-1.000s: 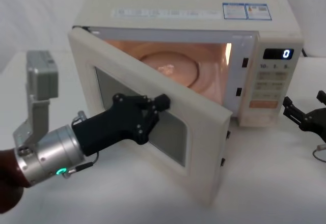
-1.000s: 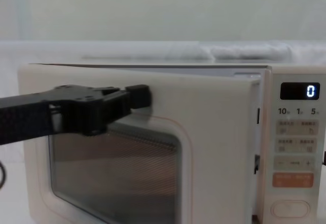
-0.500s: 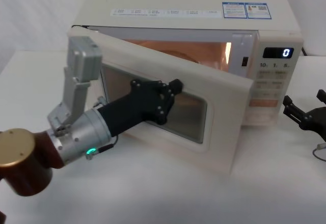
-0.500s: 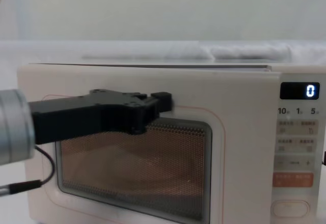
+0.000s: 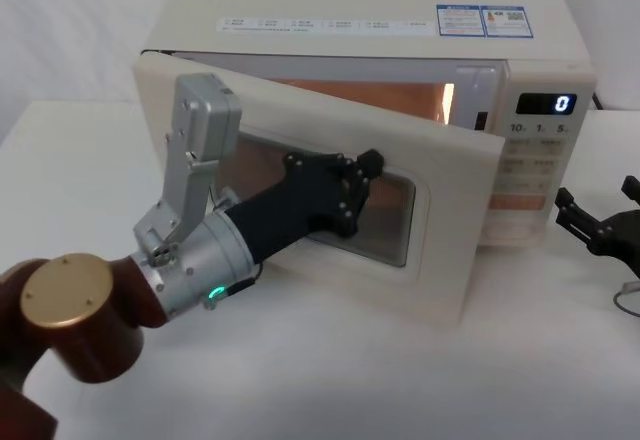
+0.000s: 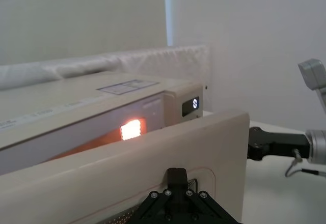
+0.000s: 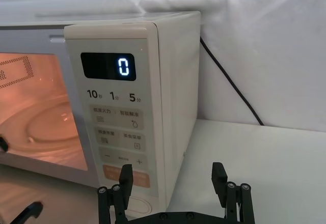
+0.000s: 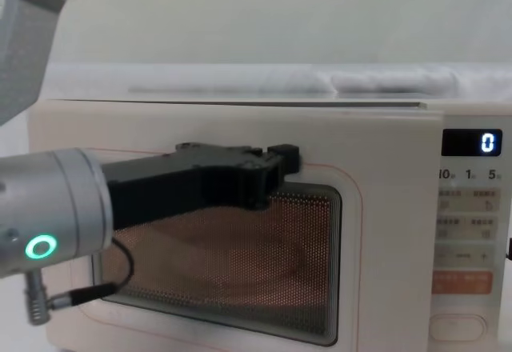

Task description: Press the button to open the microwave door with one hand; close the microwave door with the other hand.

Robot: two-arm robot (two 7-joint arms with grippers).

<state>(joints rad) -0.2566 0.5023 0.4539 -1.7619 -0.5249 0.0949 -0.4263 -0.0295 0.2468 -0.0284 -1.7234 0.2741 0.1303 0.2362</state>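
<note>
Left claw (image 5: 362, 172) against microwave door (image 5: 450, 250), button (image 8: 458, 327) rightward.

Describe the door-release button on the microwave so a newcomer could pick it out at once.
Start at the cream-white microwave and go to its control panel, right of the microwave door. Follow the panel down past the lit display to its bottom edge. The button is the wide cream oval with a raised rim, below the orange-pink rectangular key.

The left gripper (image 5: 362, 168) covers part of the microwave door (image 5: 455, 260) window, its fingers too dark to read as open or closed, while the door hides part of the oven's inside and the button (image 8: 458, 328) is cut by the chest view's lower edge.
</note>
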